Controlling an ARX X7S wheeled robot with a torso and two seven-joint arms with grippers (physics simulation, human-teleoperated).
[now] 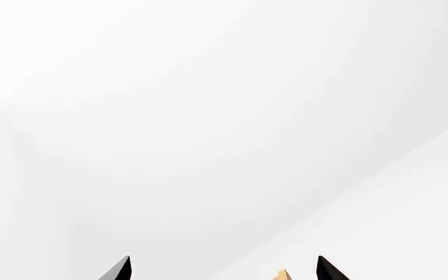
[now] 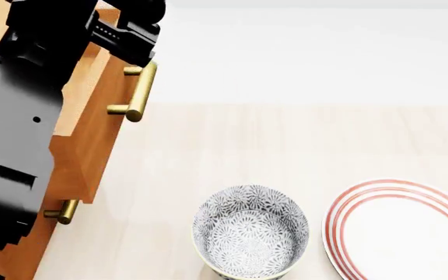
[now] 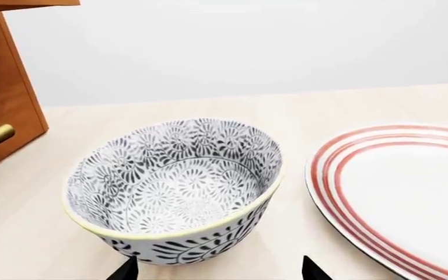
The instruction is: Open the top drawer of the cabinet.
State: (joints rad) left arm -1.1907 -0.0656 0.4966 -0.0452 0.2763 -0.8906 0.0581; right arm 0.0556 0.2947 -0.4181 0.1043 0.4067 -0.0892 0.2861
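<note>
Cabinet: the cabinet (image 2: pixel 21 245) fills the left edge of the head view, orange-brown wood grain, largely covered by the black left arm; in the right wrist view a corner of it (image 3: pixel 2 99) shows at the upper left.
Top drawer: the top drawer (image 2: pixel 91 137) stands out from the cabinet front toward the right of the frame, its flat front facing the table; its brass bar handle (image 2: pixel 142 90) runs down the front at the upper left of the head view.
Lower handle: a second brass handle (image 2: pixel 65 211) shows at the lower left, set back from the top drawer's front.
Left hand: the left hand (image 2: pixel 130 44) sits at the upper end of the brass bar handle, touching or just over it; whether it is clamped on the bar I cannot tell. In the left wrist view two dark fingertips (image 1: pixel 119 269) show, apart, with a small tan bit between them, before a blank white surface.
Right hand: two dark tips (image 3: pixel 126 269) at the bottom edge of the right wrist view, apart, just beside the bowl, nothing between them.
Bowl: a blue-and-white patterned bowl (image 2: pixel 249 232) stands upright at lower centre of the head view.
Plate: a white plate with red rings (image 2: pixel 395 198) lies just right of the bowl, apart from it.
Table: pale wood table (image 2: pixel 286 140) under bowl and plate.
</note>
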